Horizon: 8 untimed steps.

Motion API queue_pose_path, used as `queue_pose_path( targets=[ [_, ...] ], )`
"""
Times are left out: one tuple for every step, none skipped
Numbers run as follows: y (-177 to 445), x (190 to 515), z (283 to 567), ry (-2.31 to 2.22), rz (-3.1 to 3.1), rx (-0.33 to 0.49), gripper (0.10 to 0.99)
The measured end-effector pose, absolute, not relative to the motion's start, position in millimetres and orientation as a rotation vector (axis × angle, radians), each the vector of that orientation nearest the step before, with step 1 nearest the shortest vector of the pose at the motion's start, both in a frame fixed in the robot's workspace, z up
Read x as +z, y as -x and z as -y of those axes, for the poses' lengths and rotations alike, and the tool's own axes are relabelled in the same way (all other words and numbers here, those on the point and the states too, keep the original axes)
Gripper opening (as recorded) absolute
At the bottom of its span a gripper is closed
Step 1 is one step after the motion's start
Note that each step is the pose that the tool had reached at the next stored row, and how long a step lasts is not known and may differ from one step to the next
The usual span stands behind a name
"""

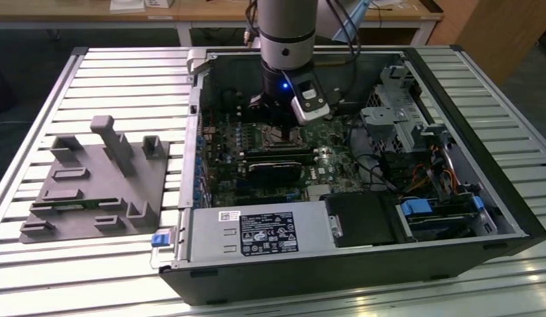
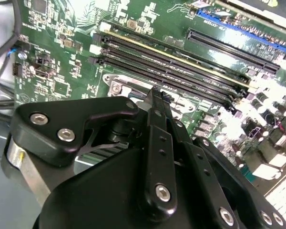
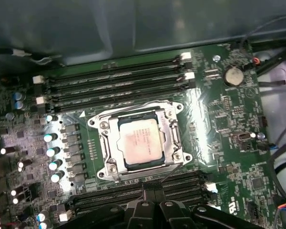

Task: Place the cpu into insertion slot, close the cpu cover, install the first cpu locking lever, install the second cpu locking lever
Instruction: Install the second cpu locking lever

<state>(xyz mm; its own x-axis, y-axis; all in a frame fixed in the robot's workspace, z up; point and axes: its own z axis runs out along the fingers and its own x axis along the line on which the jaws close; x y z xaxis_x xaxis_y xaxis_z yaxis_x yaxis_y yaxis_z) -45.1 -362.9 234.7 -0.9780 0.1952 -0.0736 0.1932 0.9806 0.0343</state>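
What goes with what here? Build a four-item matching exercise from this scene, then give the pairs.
Things:
1. cpu
2. coin cell battery
3. grey fixture plate
4. memory slots

Descriptions:
A. long, black, in parallel rows
B. silver-grey square inside the cpu cover
C. on the slatted table, at the exterior view's left
D. round, silver, on the circuit board

Pairs: 1-B, 2-D, 3-C, 4-A
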Motion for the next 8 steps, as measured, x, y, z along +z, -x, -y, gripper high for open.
queue_pose_path(
  targets=[
    [46.4, 234.1, 363.0, -0.292, -3.051, 0.042, 0.106],
    [47.6, 233.7, 363.1, -0.287, -3.051, 0.042, 0.106],
    [48.3, 233.4, 363.1, -0.286, -3.051, 0.042, 0.106],
    [48.4, 233.3, 363.1, -0.285, -3.052, 0.042, 0.106],
    [48.4, 233.3, 363.1, -0.285, -3.052, 0.042, 0.106],
    [48.4, 233.3, 363.1, -0.285, -3.052, 0.042, 0.106],
    [48.4, 233.3, 363.1, -0.285, -3.052, 0.042, 0.106],
    [48.4, 233.2, 363.1, -0.285, -3.052, 0.042, 0.106]
  ],
)
